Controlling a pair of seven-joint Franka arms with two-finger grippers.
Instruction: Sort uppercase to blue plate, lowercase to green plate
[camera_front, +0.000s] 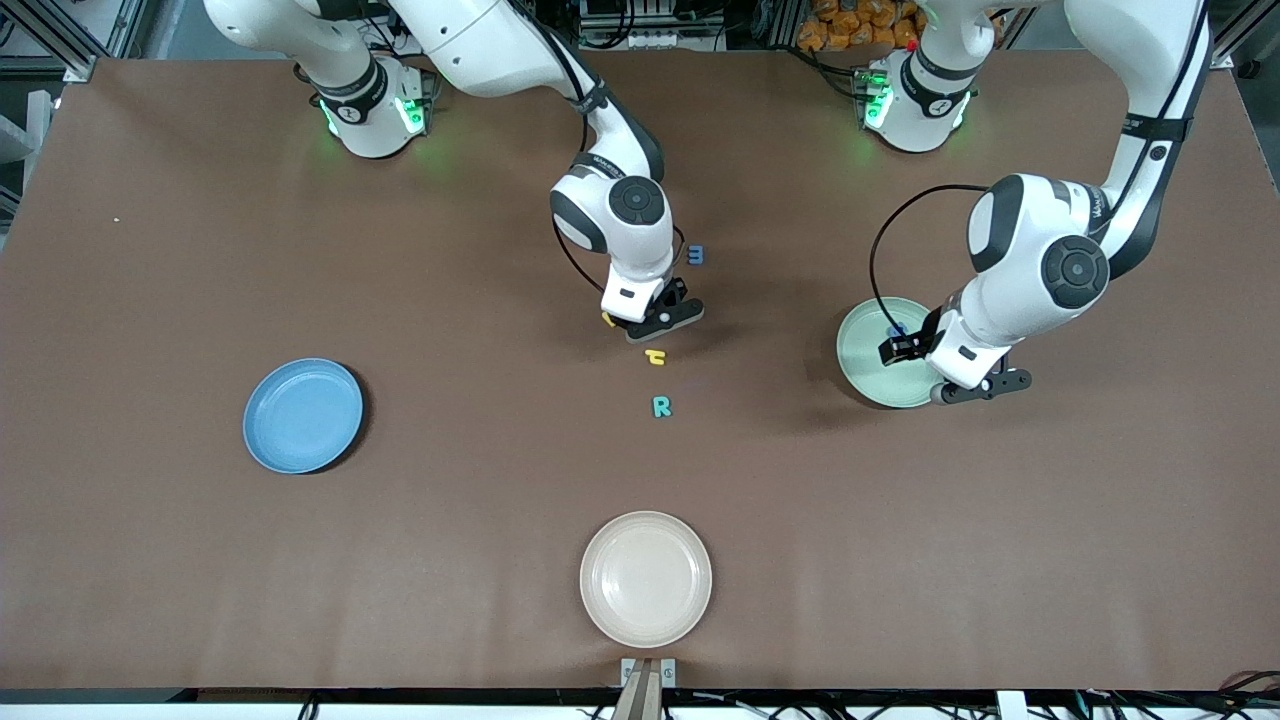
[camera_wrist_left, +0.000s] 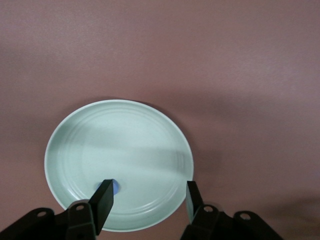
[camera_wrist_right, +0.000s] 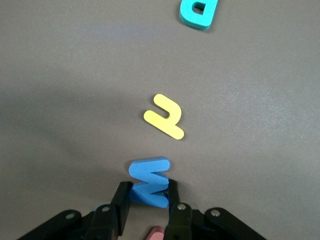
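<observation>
My right gripper (camera_wrist_right: 149, 192) is down at the table's middle, shut on the blue M (camera_wrist_right: 149, 181), its fingers pressing both sides. A yellow h-like letter (camera_wrist_right: 164, 116) and the teal R (camera_wrist_right: 198, 11) lie on the table nearer the front camera. A red letter's edge (camera_wrist_right: 155, 233) shows under the hand. In the front view the right gripper (camera_front: 655, 322) hides the M; a yellow letter (camera_front: 607, 320) peeks out beside it. A small blue m (camera_front: 696, 255) lies farther back. My left gripper (camera_wrist_left: 148, 192) hangs open over the green plate (camera_wrist_left: 125, 145), where a blue rounded letter (camera_wrist_left: 115, 186) lies. The blue plate (camera_front: 303, 415) holds nothing.
A cream plate (camera_front: 646, 578) sits near the front edge of the brown table. The green plate (camera_front: 870, 372) is toward the left arm's end, the blue plate toward the right arm's end. The left gripper (camera_front: 897, 349) is above the green plate's middle.
</observation>
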